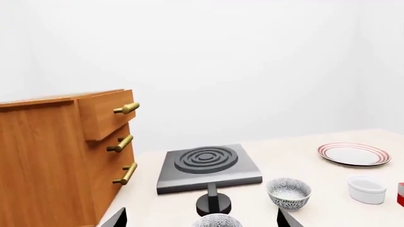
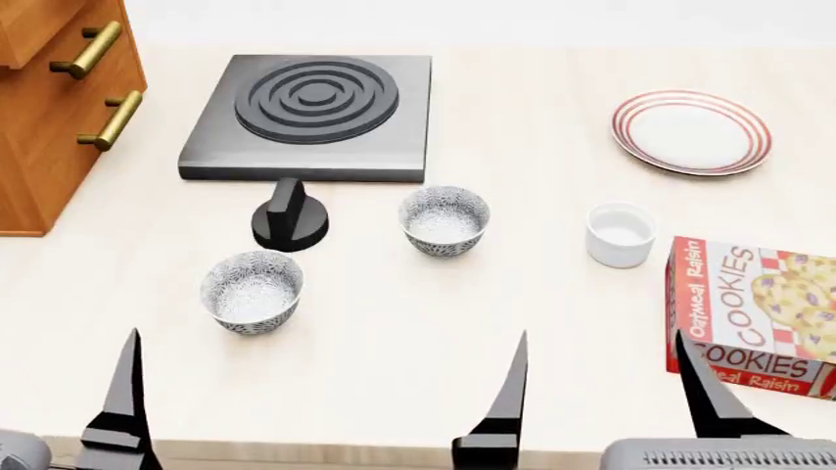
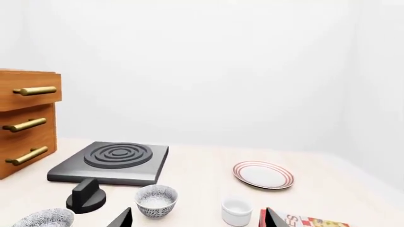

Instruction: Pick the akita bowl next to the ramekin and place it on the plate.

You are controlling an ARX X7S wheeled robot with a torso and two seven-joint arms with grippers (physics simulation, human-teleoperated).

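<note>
1. Both arms are waiting low at the near edge of the surface (image 2: 392, 333). The left pincer (image 2: 320, 401) is showing two dark fingertips spread wide apart with nothing between them: released. The right pincer (image 2: 692, 392) is showing two fingertips in the head view, and its own wrist view shows two tips parted and empty, so it is released as well.
2. Two patterned bowls are sitting on the surface. The akita bowl (image 2: 444, 219) wanted here is the one nearer the ramekin (image 2: 620, 234), standing upright just in front of the burner plate (image 2: 311, 116) and beside the black knob (image 2: 290, 217). The other patterned bowl (image 2: 251, 290) is lying nearer the robot, well apart from the ramekin; it is the decoy.
3. The plate (image 2: 691, 130) is resting at the far right, beyond the ramekin, with nothing on it.
4. Step in hand, as I judge it: picking the target and starting the reach. Nothing is gripped yet.
5. Doing it well: the right arm is looking like the better choice, since bowl, ramekin and plate are all lying toward its side. Approach from above, one fingertip inside the rim and one outside, staying clear of the knob and the ramekin.
6. The cookie box (image 2: 751, 313) is standing close to the right arm's path, so lift high before carrying across to the plate.
</note>
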